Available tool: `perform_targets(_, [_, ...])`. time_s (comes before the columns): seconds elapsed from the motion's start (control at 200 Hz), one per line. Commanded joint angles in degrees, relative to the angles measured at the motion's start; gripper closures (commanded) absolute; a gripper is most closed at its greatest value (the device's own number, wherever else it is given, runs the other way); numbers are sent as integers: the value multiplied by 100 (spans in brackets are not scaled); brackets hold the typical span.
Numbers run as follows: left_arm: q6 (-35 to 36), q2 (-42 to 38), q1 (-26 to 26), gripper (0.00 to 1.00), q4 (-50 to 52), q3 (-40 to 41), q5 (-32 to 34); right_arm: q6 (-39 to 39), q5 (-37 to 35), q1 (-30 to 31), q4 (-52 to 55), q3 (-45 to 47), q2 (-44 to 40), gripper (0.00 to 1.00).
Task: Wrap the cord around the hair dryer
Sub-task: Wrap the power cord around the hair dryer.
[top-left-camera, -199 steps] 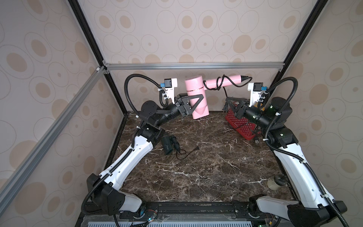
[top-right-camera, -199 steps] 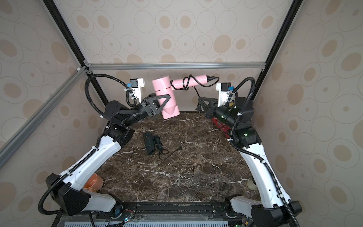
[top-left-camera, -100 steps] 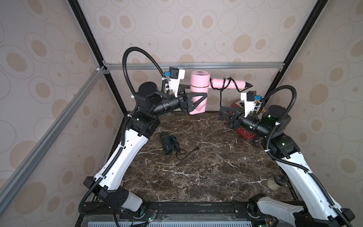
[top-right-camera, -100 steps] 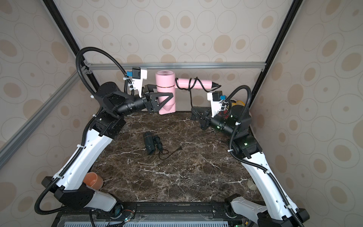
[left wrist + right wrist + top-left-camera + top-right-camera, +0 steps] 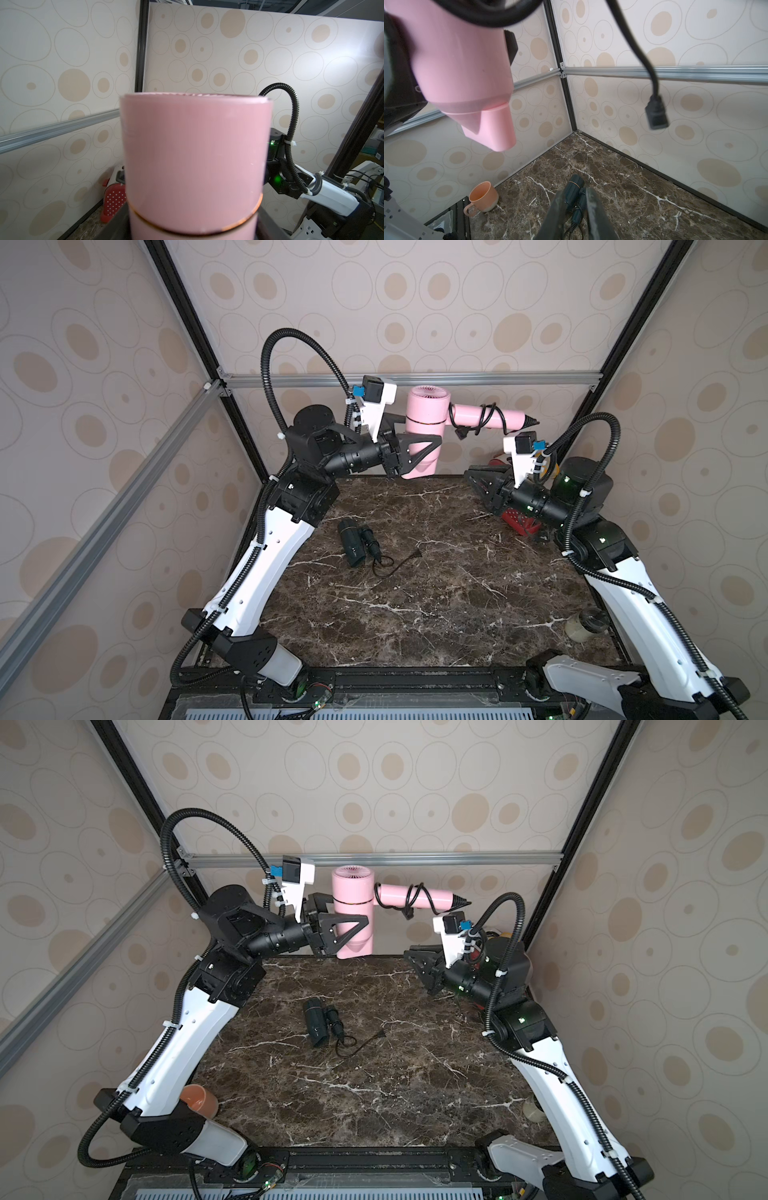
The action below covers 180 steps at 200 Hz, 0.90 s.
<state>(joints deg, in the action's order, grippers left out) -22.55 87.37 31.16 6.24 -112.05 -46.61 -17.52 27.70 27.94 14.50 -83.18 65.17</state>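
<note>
My left hand (image 5: 417, 435) clamps the pink hair dryer (image 5: 428, 414) by the barrel, high above the rear of the counter (image 5: 415, 593). The cord (image 5: 486, 418) loops around its handle. My right hand (image 5: 471, 477), below the handle, stands slightly parted and empty.

In a top view, the left arm (image 5: 266, 568) rises from the lower left with its wrist level. The left gripper (image 5: 417, 448), at upper centre, has its fingers clamped on the dryer (image 5: 428, 414). The right arm (image 5: 640, 605) rises from the lower right. The right gripper (image 5: 478, 483) points frame-left, fingers (image 5: 558, 209) slightly apart and empty.
</note>
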Motion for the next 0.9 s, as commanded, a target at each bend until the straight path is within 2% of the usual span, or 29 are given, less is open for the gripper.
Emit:
perform_targets(0.0, [78, -71, 110, 100, -563, -440, -270, 195, -67, 32, 201, -193, 9, 75])
perform_targets(0.18, [242, 11, 108, 100, -426, -544, -166, 418, -232, 34, 605, -335, -129, 66])
perform_targets(0.325, [214, 175, 102, 100, -401, -700, -104, 915, -274, 32, 1567, -648, -288, 57])
perform_targets(0.511, [189, 253, 107, 100, -314, -766, -105, 1495, -294, 40, 2639, -788, -653, 52])
perform_targets(0.671, [351, 209, 111, 100, -36, -624, -104, 1918, -763, 40, 3118, -996, -935, 48])
perform_targets(0.896, [648, 158, 106, 100, 574, -518, -186, 2866, -1487, 36, 3931, -2103, -489, 40])
